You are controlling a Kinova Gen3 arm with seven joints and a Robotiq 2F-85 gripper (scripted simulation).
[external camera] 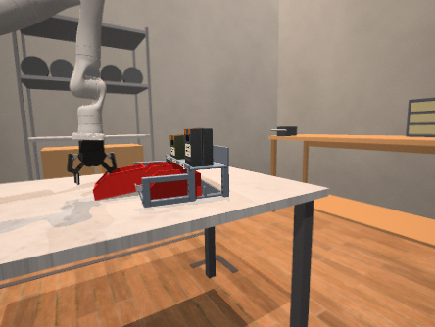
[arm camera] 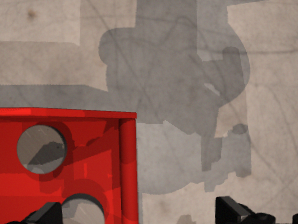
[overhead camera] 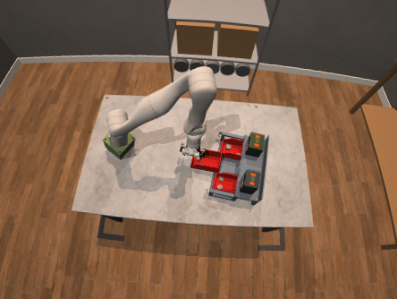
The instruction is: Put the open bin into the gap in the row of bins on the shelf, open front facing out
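The open red bin (overhead camera: 210, 162) (external camera: 113, 185) (arm camera: 95, 165) lies before the shelf's gap, its far end at the shelf front. Round grey parts (arm camera: 42, 149) lie in it. The shelf (overhead camera: 266, 157) (external camera: 225, 181) holds one red bin (overhead camera: 237, 144) on the gap's far side and another red bin (overhead camera: 231, 183) on its near side, both with round parts. My gripper (overhead camera: 192, 154) (external camera: 94, 175) (arm camera: 138, 211) is open and empty above the bin's outer end. In the wrist view its fingertips stand on either side of the end wall, one over the inside, one over the table.
A green box (overhead camera: 256, 144) and a dark box (overhead camera: 250, 181) stand on the low board (overhead camera: 247, 164) above the bin row, one on each side of the gap. The shelf's side frame (external camera: 169, 200) borders the near bin. The robot base (overhead camera: 119, 145) is at the table's left.
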